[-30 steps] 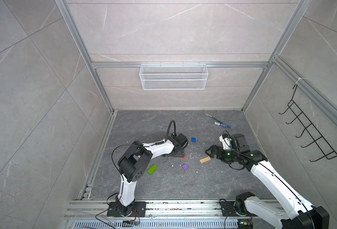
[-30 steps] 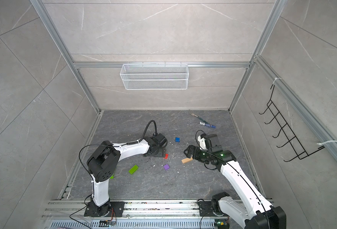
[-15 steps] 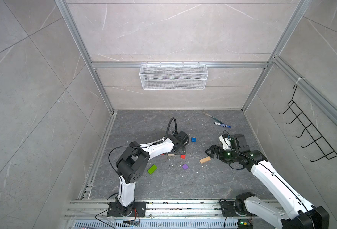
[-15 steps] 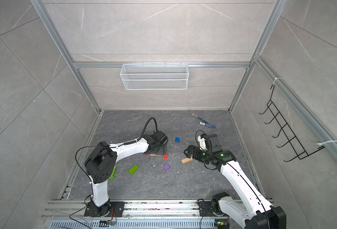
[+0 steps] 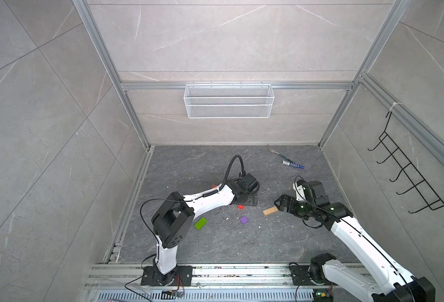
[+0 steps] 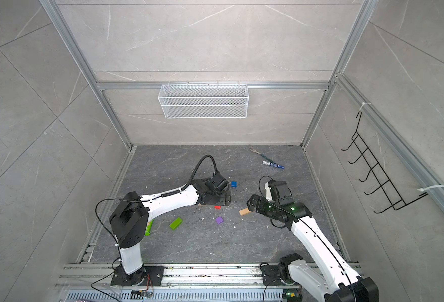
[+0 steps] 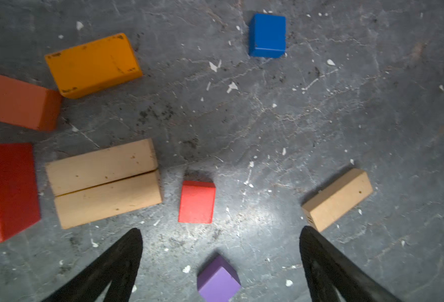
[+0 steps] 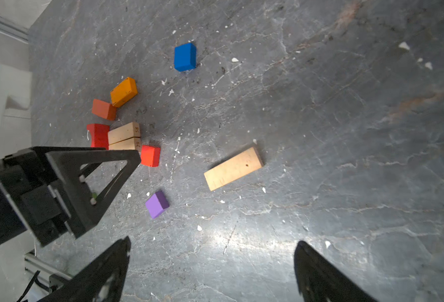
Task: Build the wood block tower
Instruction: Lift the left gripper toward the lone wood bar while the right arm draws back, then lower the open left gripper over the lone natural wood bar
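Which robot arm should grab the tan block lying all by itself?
Right, I'd say. The right gripper, open, points at the lone tan block, close by. The left gripper, also open, hangs nearer the two tan bars and the red cube.

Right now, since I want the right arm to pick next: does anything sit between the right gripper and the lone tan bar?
Nothing visible does. In the right wrist view only bare tabletop lies between the open right gripper and the lone tan bar; the purple cube sits off to one side.
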`<action>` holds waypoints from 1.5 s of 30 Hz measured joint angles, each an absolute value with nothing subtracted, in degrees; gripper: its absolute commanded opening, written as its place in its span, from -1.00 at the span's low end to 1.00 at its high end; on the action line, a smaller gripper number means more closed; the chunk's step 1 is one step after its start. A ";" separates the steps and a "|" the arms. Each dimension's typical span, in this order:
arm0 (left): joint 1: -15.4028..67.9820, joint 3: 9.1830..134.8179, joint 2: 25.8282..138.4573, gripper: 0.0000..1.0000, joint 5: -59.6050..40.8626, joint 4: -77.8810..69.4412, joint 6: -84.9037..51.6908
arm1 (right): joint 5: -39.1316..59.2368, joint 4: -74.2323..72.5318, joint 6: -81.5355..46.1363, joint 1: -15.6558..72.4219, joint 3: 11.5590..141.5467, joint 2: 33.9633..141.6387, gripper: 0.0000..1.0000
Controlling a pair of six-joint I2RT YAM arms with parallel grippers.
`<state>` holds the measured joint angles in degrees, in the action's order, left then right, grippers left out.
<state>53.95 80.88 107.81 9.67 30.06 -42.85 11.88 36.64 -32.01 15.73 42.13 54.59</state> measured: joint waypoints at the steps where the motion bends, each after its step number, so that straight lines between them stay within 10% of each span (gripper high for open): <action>1: 54.52 80.73 107.81 0.91 9.26 29.19 -43.35 | 10.98 36.82 -32.60 15.75 41.67 53.65 0.98; 18: 62.24 72.36 108.40 0.79 -7.33 2.46 -51.37 | -4.80 40.01 -40.12 15.73 37.47 30.89 0.98; 45: 64.14 78.15 119.20 0.78 -7.01 -0.23 -59.22 | -4.10 40.53 -40.07 15.73 37.47 31.53 0.99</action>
